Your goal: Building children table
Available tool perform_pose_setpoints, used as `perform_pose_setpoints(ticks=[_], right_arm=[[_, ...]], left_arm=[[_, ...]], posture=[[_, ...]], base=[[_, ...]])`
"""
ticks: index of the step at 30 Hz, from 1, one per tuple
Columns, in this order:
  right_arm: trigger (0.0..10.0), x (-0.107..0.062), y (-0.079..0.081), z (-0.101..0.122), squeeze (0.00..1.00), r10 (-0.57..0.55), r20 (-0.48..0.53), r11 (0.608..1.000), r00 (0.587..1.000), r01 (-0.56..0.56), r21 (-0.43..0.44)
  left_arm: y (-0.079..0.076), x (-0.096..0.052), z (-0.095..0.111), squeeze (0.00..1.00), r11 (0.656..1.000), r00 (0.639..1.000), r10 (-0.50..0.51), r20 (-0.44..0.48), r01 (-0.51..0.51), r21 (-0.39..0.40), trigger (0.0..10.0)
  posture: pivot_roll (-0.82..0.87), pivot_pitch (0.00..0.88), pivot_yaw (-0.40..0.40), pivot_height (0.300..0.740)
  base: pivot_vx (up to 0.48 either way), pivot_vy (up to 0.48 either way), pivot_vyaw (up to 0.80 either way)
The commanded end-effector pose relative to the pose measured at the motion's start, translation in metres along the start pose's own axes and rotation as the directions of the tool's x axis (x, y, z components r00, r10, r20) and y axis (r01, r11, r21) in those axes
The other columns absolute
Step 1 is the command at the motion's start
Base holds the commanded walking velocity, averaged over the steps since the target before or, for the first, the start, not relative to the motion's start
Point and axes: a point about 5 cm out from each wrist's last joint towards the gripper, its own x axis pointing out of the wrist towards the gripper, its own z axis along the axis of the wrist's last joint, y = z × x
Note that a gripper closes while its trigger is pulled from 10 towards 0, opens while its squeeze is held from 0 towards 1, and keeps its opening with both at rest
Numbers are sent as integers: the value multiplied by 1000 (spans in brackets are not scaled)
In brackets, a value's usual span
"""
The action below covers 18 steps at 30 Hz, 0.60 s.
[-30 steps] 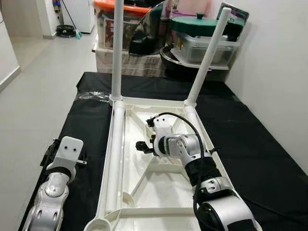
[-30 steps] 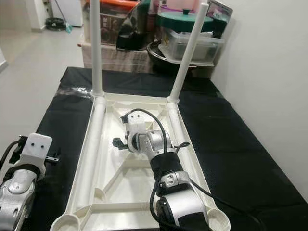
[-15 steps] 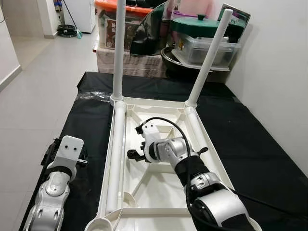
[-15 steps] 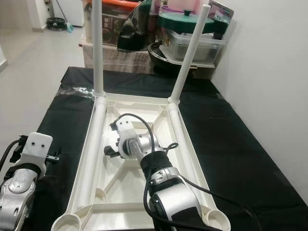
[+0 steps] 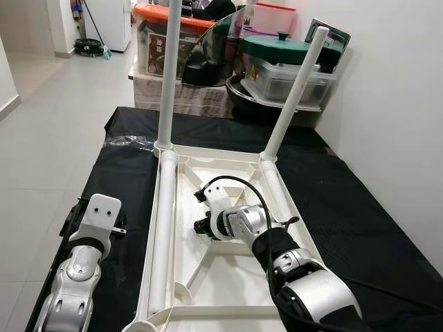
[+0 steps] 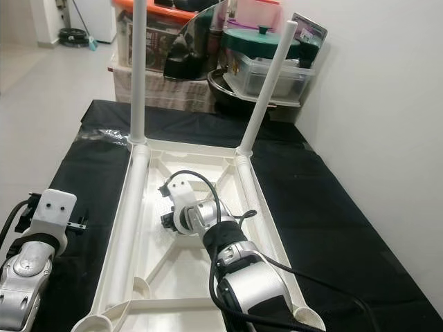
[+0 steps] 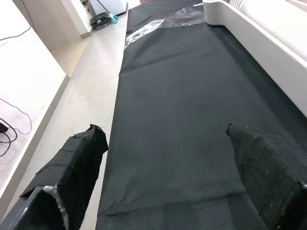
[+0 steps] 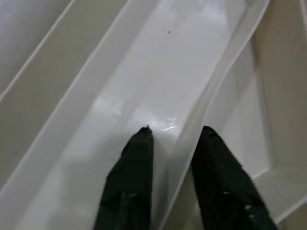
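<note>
A white children's table top lies upside down on a black-covered table. Two white legs stand in its far corners, one on the left and one on the right. A third leg lies along the left rail. My right gripper reaches into the underside near that lying leg. Its fingers straddle a thin white rib. My left gripper rests open over bare black cloth, left of the table top.
Stacked storage boxes, a green-lidded pot and bags crowd the far end of the table. A white wall runs along the right. Tiled floor lies to the left. Clear plastic wrap lies on the cloth by the far left corner.
My right gripper has come down into the underside, near the lying leg. The camera has shifted a little. My left arm has stayed put.
</note>
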Motion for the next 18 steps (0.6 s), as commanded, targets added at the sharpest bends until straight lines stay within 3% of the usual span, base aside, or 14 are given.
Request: perform_pose_setpoints(ticks=[1, 6, 9, 10, 12, 13, 14, 15, 16, 18], right_arm=[[0, 12, 1, -45, 0, 80, -159, 996, 984, -71, 57], [0, 11, -1, -49, 0, 138, -161, 990, 977, -143, -20], [0, 8, -3, -42, 0, 238, -128, 938, 963, -262, -226], [0, 5, -6, -39, 0, 280, -108, 901, 954, -300, -313], [0, 5, -6, -39, 0, 280, -108, 901, 954, -300, -313], [0, -4, -15, -33, 0, 343, -78, 827, 936, -341, -447], [0, -4, -15, -33, 0, 343, -78, 827, 936, -341, -447], [0, -10, -23, -31, 0, 362, -70, 783, 930, -344, -518], [0, -10, -23, -31, 0, 362, -70, 783, 930, -344, -518], [0, -20, -35, -27, 0, 380, -58, 709, 923, -331, -623]], left_arm=[[-4, -1, -2, 0, 1000, 1000, -9, -6, 9, 2, 10000], [-6, -1, -2, 0, 1000, 1000, -13, -4, 13, 3, 10000], [-5, -2, -2, 0, 1000, 1000, -15, -7, 15, 5, 10000], [-5, -2, -3, 0, 1000, 1000, -14, -8, 14, 6, 10000], [-5, -2, -3, 0, 1000, 1000, -14, -8, 14, 6, 10000], [-4, -2, -3, 0, 1000, 1000, -11, -9, 11, 7, 10000], [-4, -2, -3, 0, 1000, 1000, -11, -9, 11, 7, 10000], [-3, -2, -3, 0, 1000, 1000, -10, -9, 10, 8, 10000], [-3, -2, -3, 0, 1000, 1000, -10, -9, 10, 8, 10000], [-4, -3, -4, 0, 1000, 1000, -10, -12, 10, 8, 10000]], posture=[[63, 0, -198, 740], [62, 0, -194, 740], [66, 0, -194, 740], [68, 0, -193, 740], [68, 0, -193, 740], [70, 0, -194, 740], [70, 0, -194, 740], [69, 0, -193, 740], [69, 0, -193, 740], [69, 0, -193, 740]], base=[[0, 0, 0], [0, 0, 0], [0, 0, 0], [0, 0, 0], [0, 0, 0], [0, 0, 0], [0, 0, 0], [0, 0, 0], [0, 0, 0], [0, 0, 0]])
